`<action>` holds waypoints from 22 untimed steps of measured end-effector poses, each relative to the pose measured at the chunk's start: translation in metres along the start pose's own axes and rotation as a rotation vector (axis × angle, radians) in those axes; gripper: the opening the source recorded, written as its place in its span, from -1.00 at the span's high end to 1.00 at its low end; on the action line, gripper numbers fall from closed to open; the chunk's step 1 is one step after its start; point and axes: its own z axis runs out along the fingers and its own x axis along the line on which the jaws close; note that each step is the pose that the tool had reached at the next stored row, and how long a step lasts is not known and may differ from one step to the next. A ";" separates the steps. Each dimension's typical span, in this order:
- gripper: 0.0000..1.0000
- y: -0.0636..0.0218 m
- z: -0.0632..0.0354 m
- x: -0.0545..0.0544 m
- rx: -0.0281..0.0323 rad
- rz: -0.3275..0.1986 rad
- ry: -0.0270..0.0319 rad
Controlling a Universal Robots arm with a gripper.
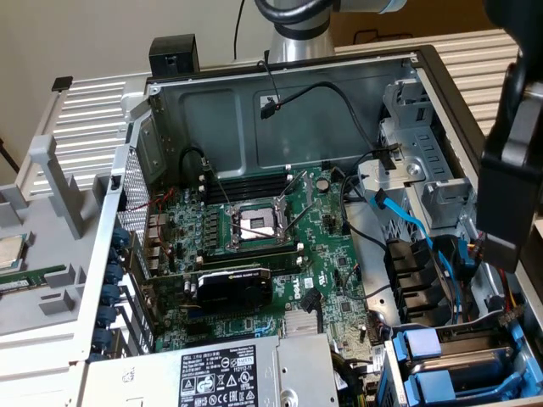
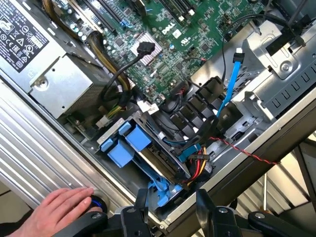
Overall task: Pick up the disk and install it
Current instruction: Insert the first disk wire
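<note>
My gripper (image 2: 172,195) hangs open over the drive bay at the case's corner, with nothing between its two black fingers (image 2: 202,202). Below it, blue plastic drive carriers (image 2: 126,143) sit side by side in the bay, and a blue rail (image 2: 163,190) runs towards the fingers. In the exterior view the same carriers (image 1: 441,365) show at the lower right, under the arm's dark wrist housing (image 1: 509,186). I cannot make out the disk's silver body or label, so I cannot tell which carrier holds it.
A person's hand (image 2: 59,210) rests on the ribbed table top beside a blue-lit button (image 2: 97,202). Blue, red and yellow cables (image 2: 197,165) crowd the bay. The motherboard (image 1: 254,246), the power supply (image 1: 246,373) and a metal drive cage (image 1: 416,170) fill the case.
</note>
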 end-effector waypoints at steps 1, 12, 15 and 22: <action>-0.02 -0.0004 0.0000 0.001 -0.0002 -0.005 -0.0015; -0.02 -0.0003 0.0002 0.004 -0.0048 -0.142 -0.0226; -0.02 -0.0002 0.0003 0.009 -0.0062 -0.151 -0.0256; -0.02 -0.0065 0.0014 0.025 -0.0093 -0.162 -0.0332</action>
